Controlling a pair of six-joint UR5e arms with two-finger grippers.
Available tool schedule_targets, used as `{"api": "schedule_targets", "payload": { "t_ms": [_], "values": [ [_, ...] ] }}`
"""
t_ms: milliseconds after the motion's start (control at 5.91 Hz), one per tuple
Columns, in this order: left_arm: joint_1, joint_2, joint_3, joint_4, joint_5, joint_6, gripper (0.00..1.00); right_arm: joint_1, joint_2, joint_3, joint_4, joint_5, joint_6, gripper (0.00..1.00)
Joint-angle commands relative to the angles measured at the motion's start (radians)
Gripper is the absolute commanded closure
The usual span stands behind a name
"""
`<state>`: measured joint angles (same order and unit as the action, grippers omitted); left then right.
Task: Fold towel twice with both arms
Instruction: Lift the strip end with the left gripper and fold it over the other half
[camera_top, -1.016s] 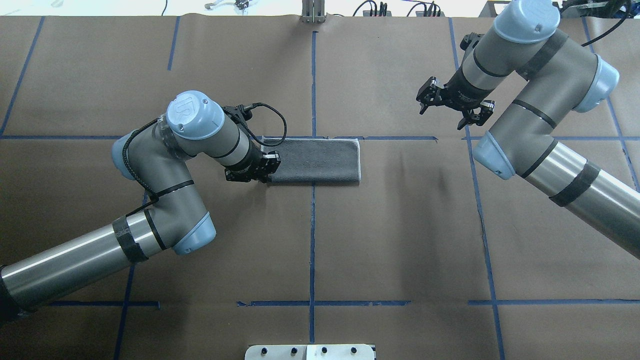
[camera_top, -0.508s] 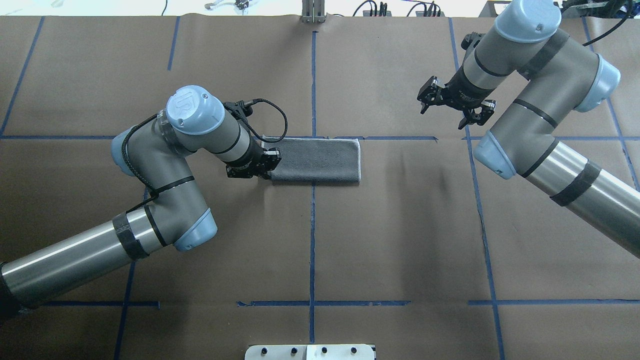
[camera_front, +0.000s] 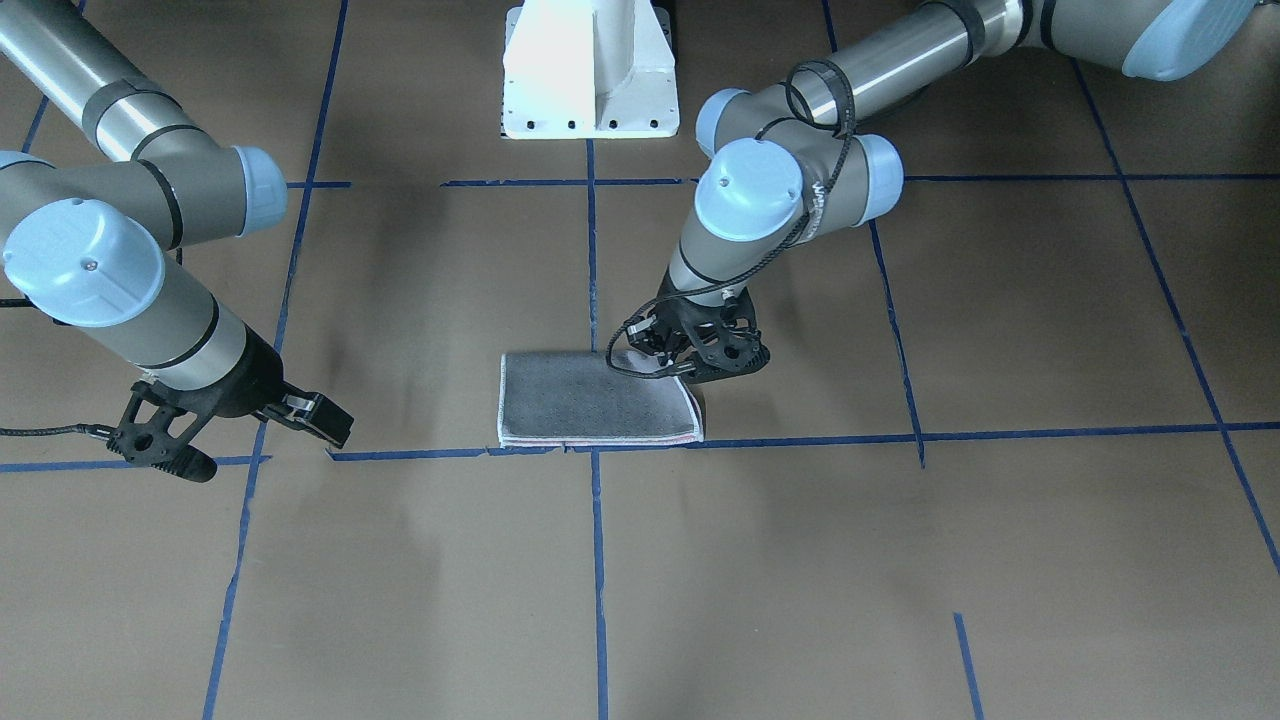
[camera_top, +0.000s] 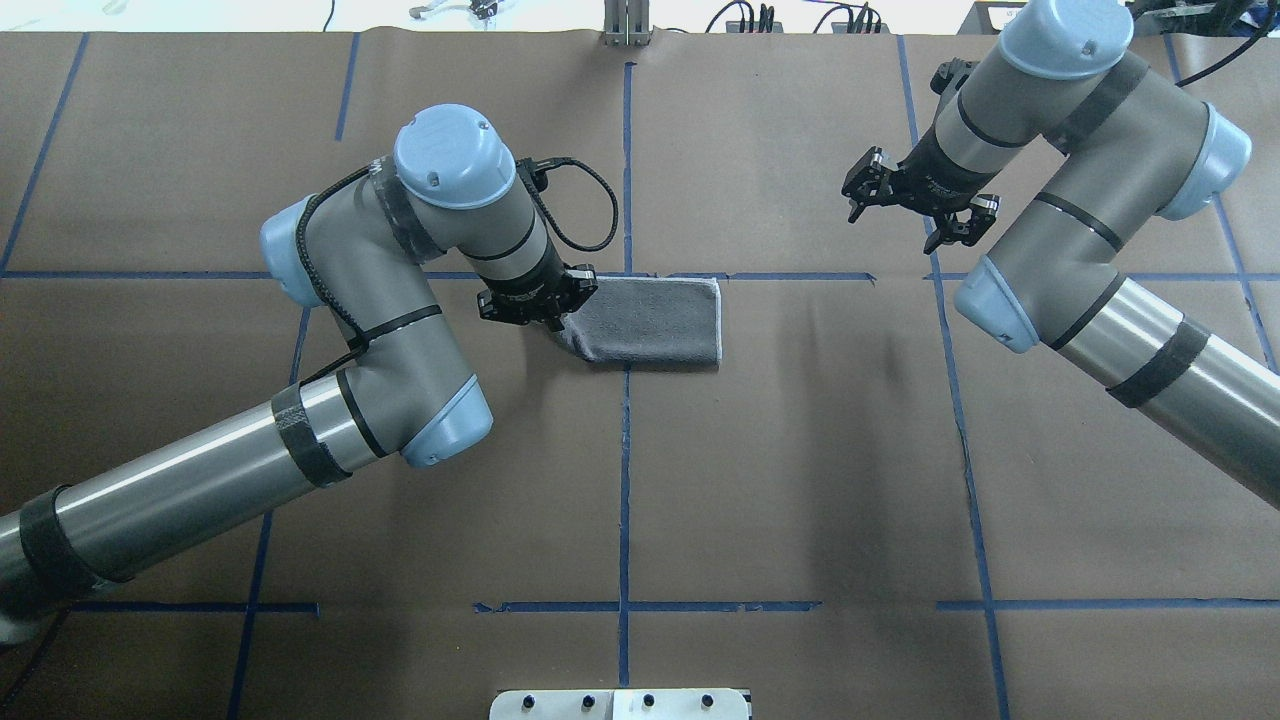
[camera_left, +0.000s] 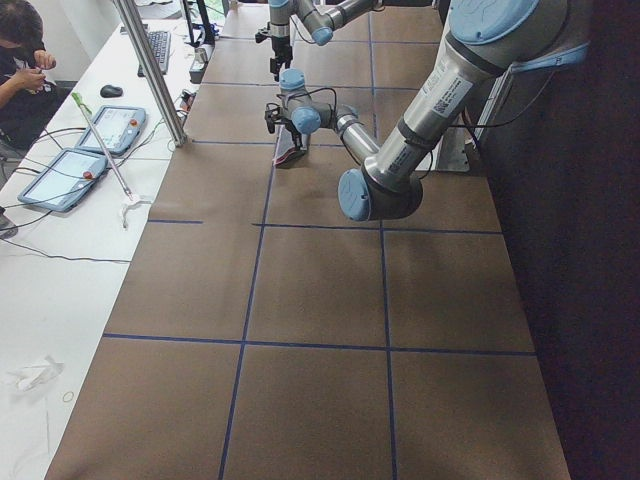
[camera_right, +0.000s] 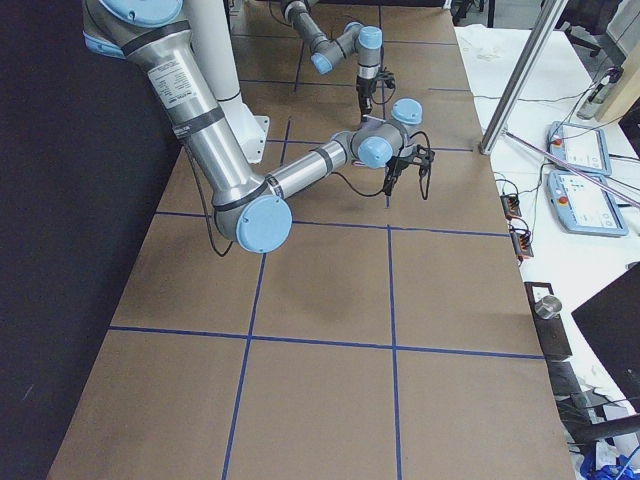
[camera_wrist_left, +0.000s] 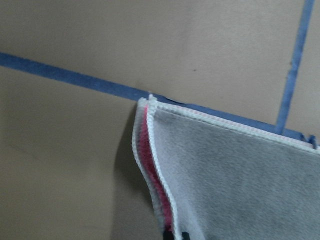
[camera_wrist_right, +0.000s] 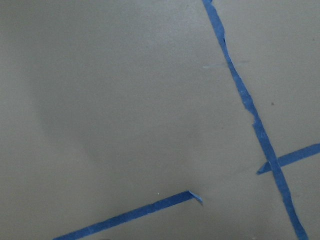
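One towel (camera_top: 660, 322) lies on the brown paper-covered table (camera_top: 800, 450), folded into a narrow strip with its grey face up. In the left wrist view two whitish-edged layers show at its corner, with a sliver of pink-red between them. One long edge runs along a blue tape line (camera_top: 800, 276). The end nearest the left gripper (camera_top: 545, 303) is raised off the table, while the end away from it lies flat. That gripper — one of two — is closed on the raised end, its fingers pinched on the cloth and pointing down from the left arm (camera_top: 380, 330). The right gripper (camera_top: 918, 207) hangs well apart from the towel, out beyond its flat end — jaws spread wide, holding nothing, with only paper and tape beneath it. The right arm (camera_top: 1085, 250) bends behind it. One white pedestal (camera_front: 590, 70) stands at the robot's side of the table, behind both grippers.
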<state>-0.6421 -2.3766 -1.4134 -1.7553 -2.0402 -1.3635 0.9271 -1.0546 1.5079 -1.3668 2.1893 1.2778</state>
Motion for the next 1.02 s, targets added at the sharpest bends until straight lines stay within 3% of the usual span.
{"api": "schedule_targets", "payload": {
  "t_ms": [0, 169, 339, 847],
  "values": [
    [-0.002, -0.076, 0.011, 0.084, 0.008, 0.064, 1.00, 0.050, -0.027, 0.000, -0.002, 0.065, -0.076, 0.00],
    [0.005, -0.146, 0.046, 0.150, 0.056, 0.123, 1.00, 0.083, -0.048, 0.000, 0.000, 0.091, -0.130, 0.00],
    [0.009, -0.236, 0.145, 0.160, 0.064, 0.159, 1.00, 0.123, -0.089, 0.002, 0.000, 0.118, -0.223, 0.00],
    [0.125, -0.309, 0.252, 0.162, 0.282, 0.378, 1.00, 0.205, -0.151, -0.011, -0.009, 0.141, -0.376, 0.00]
  ]
}}
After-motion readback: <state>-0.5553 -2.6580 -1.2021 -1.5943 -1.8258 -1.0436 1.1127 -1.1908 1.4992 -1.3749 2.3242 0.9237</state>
